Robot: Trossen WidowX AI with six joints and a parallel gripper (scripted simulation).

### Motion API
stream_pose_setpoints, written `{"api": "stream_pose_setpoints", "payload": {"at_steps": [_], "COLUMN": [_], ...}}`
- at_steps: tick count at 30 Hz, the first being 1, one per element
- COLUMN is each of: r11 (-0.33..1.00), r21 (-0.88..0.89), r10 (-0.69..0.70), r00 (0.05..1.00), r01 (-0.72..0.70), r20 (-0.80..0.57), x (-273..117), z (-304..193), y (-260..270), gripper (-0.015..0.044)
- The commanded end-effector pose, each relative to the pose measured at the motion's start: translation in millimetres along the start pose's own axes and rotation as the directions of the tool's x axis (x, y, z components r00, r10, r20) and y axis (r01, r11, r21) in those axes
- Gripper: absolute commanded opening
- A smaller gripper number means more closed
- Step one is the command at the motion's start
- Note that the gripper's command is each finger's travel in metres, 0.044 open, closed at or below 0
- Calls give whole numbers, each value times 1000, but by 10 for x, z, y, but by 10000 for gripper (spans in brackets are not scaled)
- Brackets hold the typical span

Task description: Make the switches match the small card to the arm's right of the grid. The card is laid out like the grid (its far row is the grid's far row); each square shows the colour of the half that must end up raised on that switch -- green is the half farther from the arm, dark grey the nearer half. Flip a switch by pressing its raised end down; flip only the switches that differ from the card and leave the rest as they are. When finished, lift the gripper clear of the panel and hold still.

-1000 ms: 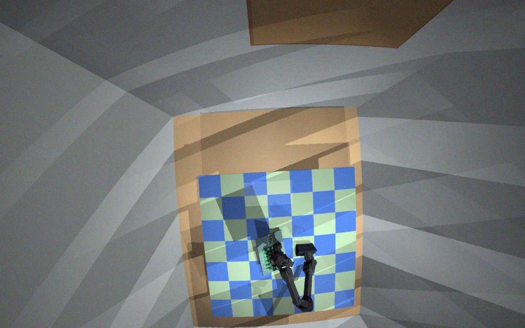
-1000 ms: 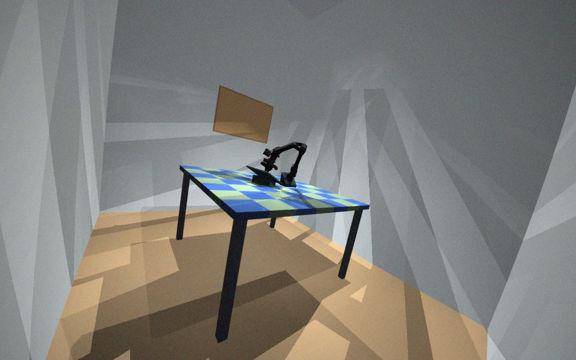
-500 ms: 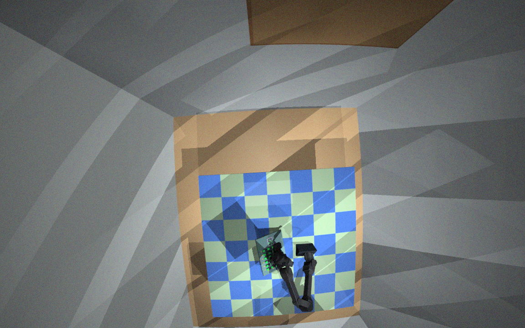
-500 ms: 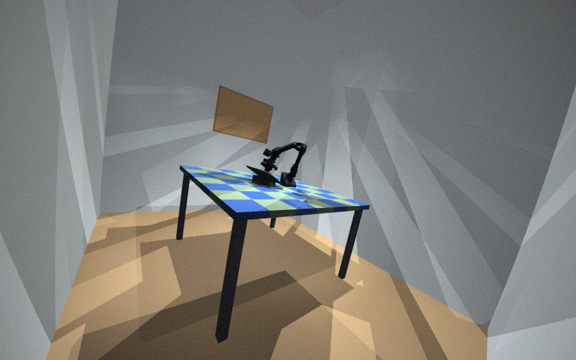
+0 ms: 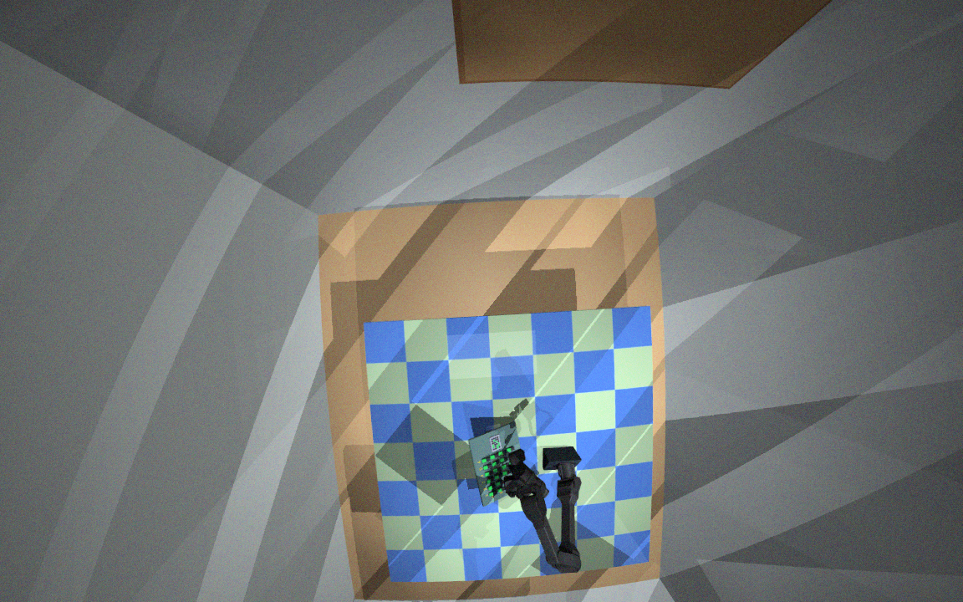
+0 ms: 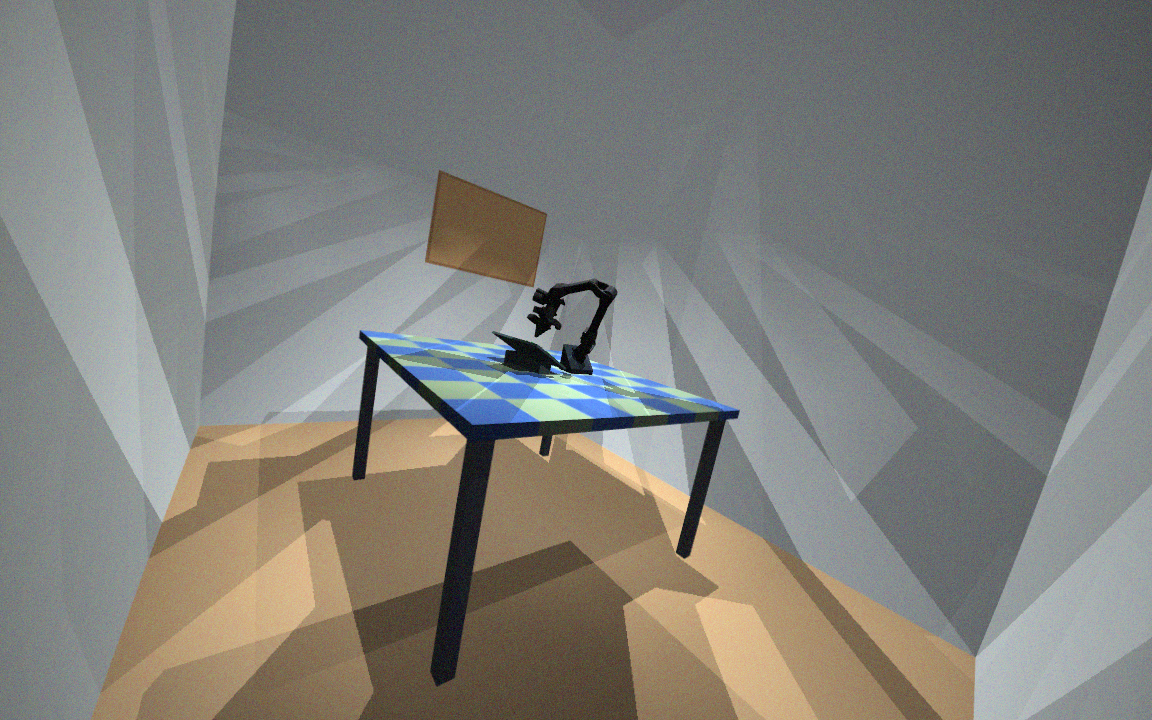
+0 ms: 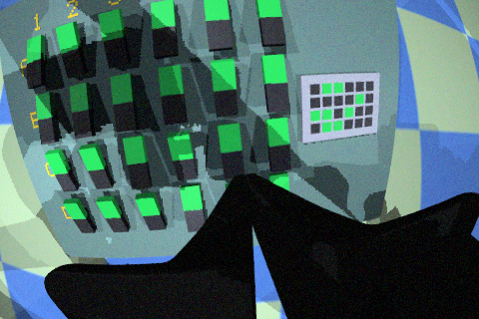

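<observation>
The switch panel point(image 5: 479, 446) point(image 6: 519, 342) point(image 7: 344, 25) is tilted and bears four rows of six green-and-dark-grey switches. The small card point(image 7: 340, 139) lies right of the grid. From the far row, its green squares are columns 2 and 3; column 5; columns 1, 2 and 4; columns 2 and 3. The others are dark grey. My gripper point(image 7: 245, 185) point(image 6: 541, 333) is shut and empty, over the panel, its tips in line with the near end of the third-row column 5 switch point(image 7: 231, 145). It hides most of near-row column 5 and part of column 6. Which halves are raised is hard to tell.
The panel stands on the blue and pale green checkered table point(image 5: 631, 366) point(image 6: 553, 409). The arm's base point(image 5: 561, 455) point(image 6: 576, 360) stands beside it. A brown board point(image 5: 589, 44) point(image 6: 486, 228) is beyond the table. Shadows cross the panel.
</observation>
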State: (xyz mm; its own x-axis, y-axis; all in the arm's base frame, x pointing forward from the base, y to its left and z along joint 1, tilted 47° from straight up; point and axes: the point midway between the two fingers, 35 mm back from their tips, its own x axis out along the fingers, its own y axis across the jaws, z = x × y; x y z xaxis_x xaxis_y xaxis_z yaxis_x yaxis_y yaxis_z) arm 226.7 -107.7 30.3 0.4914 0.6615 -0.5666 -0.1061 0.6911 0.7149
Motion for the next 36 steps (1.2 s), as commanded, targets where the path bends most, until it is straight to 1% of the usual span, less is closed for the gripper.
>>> {"api": "stream_pose_setpoints", "payload": {"at_steps": [1,10,14,21,27,36], "r11": [1000,1000,1000,1000,1000,1000], "r21": [-11,-6,-5,-5,-6,-6], "r10": [-2,0,3,3,4,5], "r00": [1000,1000,1000,1000,1000,1000], "r01": [2,0,-3,-3,-4,-5], "r20": [-1,-3,-3,-4,-27,-27], "x": [-64,-87,-56,-43,286,346], "z": [2,-231,-397,-406,-395,-395], "y": [82,975,1247,1258,1264,1268], "gripper": [0,0,0,0,0,0]}}
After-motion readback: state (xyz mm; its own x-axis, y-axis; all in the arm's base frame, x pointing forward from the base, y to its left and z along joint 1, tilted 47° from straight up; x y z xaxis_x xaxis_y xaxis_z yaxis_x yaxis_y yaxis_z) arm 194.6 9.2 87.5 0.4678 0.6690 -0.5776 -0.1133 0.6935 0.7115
